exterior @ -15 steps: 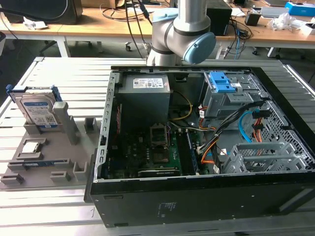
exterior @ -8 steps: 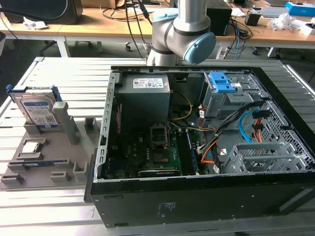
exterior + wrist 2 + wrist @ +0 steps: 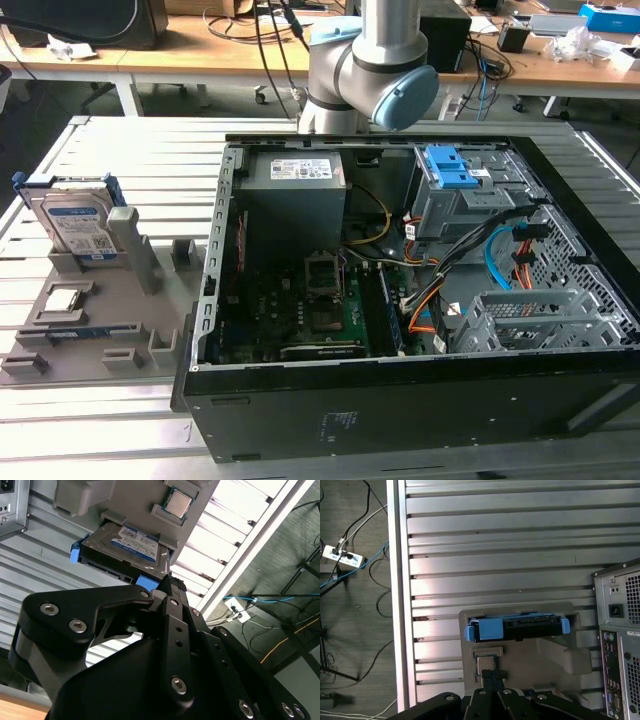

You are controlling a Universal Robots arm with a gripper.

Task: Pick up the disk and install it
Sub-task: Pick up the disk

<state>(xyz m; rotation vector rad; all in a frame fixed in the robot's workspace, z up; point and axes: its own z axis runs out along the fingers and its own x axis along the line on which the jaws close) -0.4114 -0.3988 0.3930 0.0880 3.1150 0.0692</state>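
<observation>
Slatted metal table [image 3: 150,140] is carrying a grey holder [image 3: 130,300], where the disk [image 3: 75,225] is standing on edge. In the first wrist view the gripper [image 3: 492,674] is hovering apart from it, seemingly closed tight on nothing. The disk's long axis is running crosswise just ahead.

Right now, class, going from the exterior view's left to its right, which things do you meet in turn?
In order: disk → grey power supply box → blue latch.
</observation>
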